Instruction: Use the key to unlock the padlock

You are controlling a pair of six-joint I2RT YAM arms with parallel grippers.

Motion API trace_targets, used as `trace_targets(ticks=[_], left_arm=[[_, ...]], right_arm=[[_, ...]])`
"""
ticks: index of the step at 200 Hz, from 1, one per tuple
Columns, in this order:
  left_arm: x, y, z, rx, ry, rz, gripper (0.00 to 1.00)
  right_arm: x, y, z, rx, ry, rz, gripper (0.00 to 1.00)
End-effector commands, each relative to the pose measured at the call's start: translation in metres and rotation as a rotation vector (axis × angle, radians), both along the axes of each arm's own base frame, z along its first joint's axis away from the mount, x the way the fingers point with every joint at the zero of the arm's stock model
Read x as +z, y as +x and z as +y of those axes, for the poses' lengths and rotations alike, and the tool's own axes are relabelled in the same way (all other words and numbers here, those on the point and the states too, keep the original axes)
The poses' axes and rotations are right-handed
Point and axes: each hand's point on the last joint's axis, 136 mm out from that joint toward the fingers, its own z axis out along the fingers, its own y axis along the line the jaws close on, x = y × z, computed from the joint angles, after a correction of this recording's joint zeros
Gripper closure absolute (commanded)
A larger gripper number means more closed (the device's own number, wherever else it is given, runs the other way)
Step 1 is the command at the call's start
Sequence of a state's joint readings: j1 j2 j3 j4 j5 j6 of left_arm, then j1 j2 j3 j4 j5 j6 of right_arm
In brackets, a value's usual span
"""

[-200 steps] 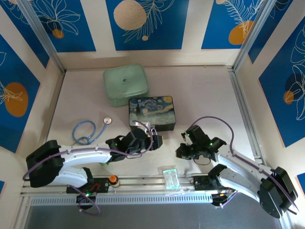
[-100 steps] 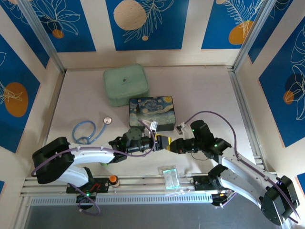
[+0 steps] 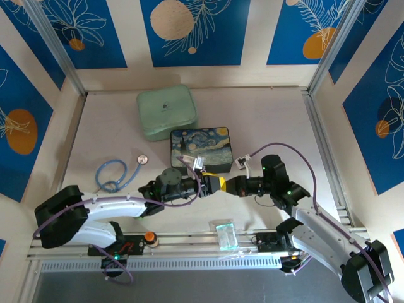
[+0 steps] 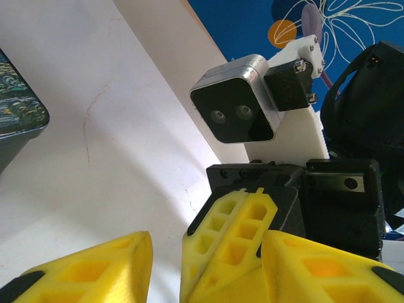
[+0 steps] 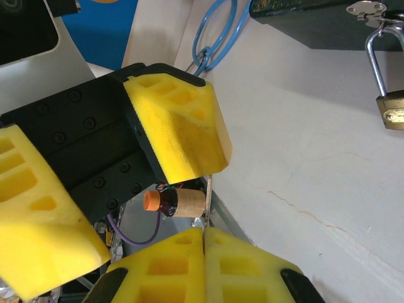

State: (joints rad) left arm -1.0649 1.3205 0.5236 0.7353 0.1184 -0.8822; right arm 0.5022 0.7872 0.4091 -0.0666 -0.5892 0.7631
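My right gripper (image 5: pixel 204 232) is shut on the key (image 5: pixel 206 201), whose thin silver blade sticks up from between the yellow pads. My left gripper (image 4: pixel 205 245) stands open, one finger on each side of the right gripper's closed fingers (image 4: pixel 235 246). From above, the left gripper (image 3: pixel 211 184) and right gripper (image 3: pixel 226 185) meet tip to tip just in front of the starry-night box (image 3: pixel 202 148). The brass padlock (image 5: pixel 394 115) hangs by its silver shackle (image 5: pixel 376 57) from the box's clasp (image 5: pixel 362 9), off to the right of the key.
A mint-green case (image 3: pixel 166 112) lies behind the box. A blue stethoscope (image 3: pixel 115 174) with its round silver disc (image 3: pixel 142 159) is to the left. A small clear packet (image 3: pixel 225 235) and an orange-capped part (image 3: pixel 150 237) sit on the front rail.
Both arms have swung toward each other. The right gripper has moved left with the key until its shut fingers sit between the left gripper's open fingers.
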Motion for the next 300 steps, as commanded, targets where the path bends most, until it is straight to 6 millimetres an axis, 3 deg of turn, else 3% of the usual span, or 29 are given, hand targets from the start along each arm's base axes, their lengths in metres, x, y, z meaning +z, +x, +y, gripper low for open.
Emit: trace_targets(ticks=[1, 118, 141, 163, 177, 213, 269, 286, 300], left_arm=[[0.0, 0.003, 0.009, 0.039, 0.002, -0.004, 0.51], [-0.005, 0.011, 0.018, 0.104, -0.007, 0.032, 0.5], [-0.001, 0.008, 0.013, 0.077, -0.025, 0.034, 0.61], [0.001, 0.007, 0.011, 0.068, -0.05, 0.045, 0.64], [0.0, 0.006, 0.011, 0.063, -0.059, 0.054, 0.7], [-0.002, 0.005, 0.009, 0.056, -0.07, 0.07, 0.73], [-0.007, 0.008, 0.01, 0.076, -0.069, 0.092, 1.0], [-0.006, 0.007, 0.01, 0.069, -0.055, 0.086, 1.0], [-0.004, 0.006, 0.01, 0.064, -0.042, 0.07, 1.0]], right_arm=[[0.007, -0.005, 0.001, 0.032, 0.031, -0.024, 0.96], [0.006, -0.005, 0.002, 0.032, 0.087, -0.024, 0.97], [0.008, -0.004, 0.003, 0.029, 0.091, -0.035, 0.97], [0.011, -0.001, 0.003, 0.023, 0.1, -0.042, 0.97], [0.011, 0.0, 0.003, 0.017, 0.098, -0.045, 0.98], [0.012, 0.005, 0.002, 0.0, 0.107, -0.051, 0.98], [0.011, 0.01, 0.005, -0.006, 0.111, -0.05, 0.97], [0.012, 0.01, 0.005, -0.005, 0.111, -0.051, 0.97], [0.014, 0.01, 0.004, -0.01, 0.108, -0.055, 0.91]])
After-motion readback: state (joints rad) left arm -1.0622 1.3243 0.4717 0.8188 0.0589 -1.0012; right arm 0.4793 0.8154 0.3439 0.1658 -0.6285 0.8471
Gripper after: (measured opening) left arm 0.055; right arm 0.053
